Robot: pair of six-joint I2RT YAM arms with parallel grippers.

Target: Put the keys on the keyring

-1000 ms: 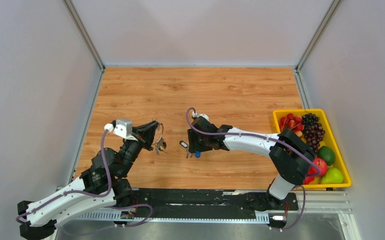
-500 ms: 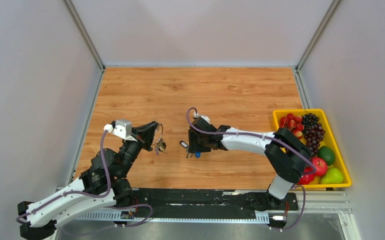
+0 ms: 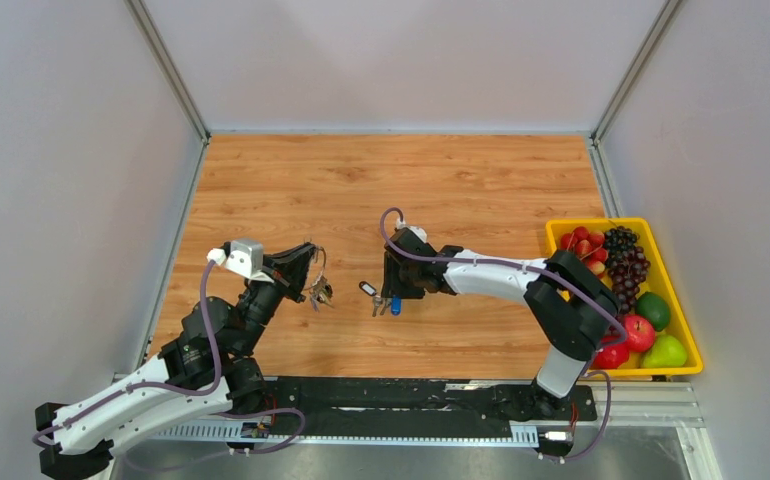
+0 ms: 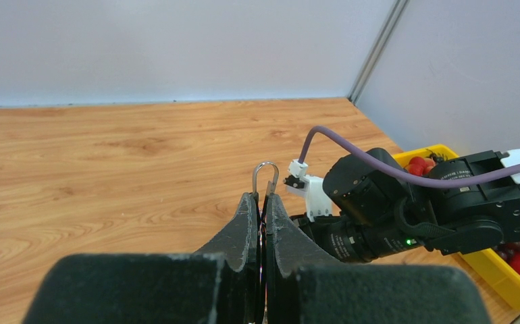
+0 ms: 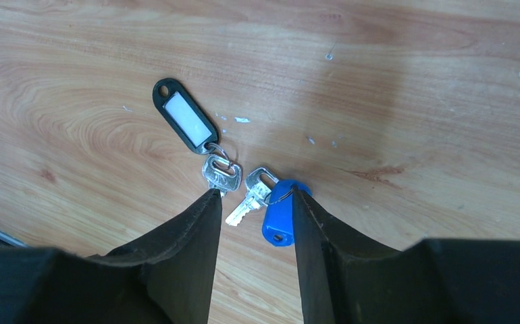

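Note:
My left gripper (image 4: 261, 197) is shut on the keyring (image 4: 265, 177), whose thin silver wire loop sticks out past the fingertips. From above, the left gripper (image 3: 311, 272) holds the keyring off the table with a small cluster of keys (image 3: 319, 292) hanging from it. My right gripper (image 5: 256, 196) stands open just over the table, its fingers either side of a silver key (image 5: 252, 197). That key's blue tag (image 5: 281, 219) touches the right finger. A second silver key (image 5: 221, 174) with a black-and-white tag (image 5: 184, 124) lies at the left fingertip.
A yellow tray (image 3: 601, 222) full of fruit stands at the table's right edge, behind the right arm's elbow. The right arm's wrist (image 4: 412, 216) sits close in front of the left gripper. White walls enclose the wooden table on three sides.
The right wrist has shifted slightly away from the bases and its jaws have drawn closer together around the key on the table. The left arm has not moved.

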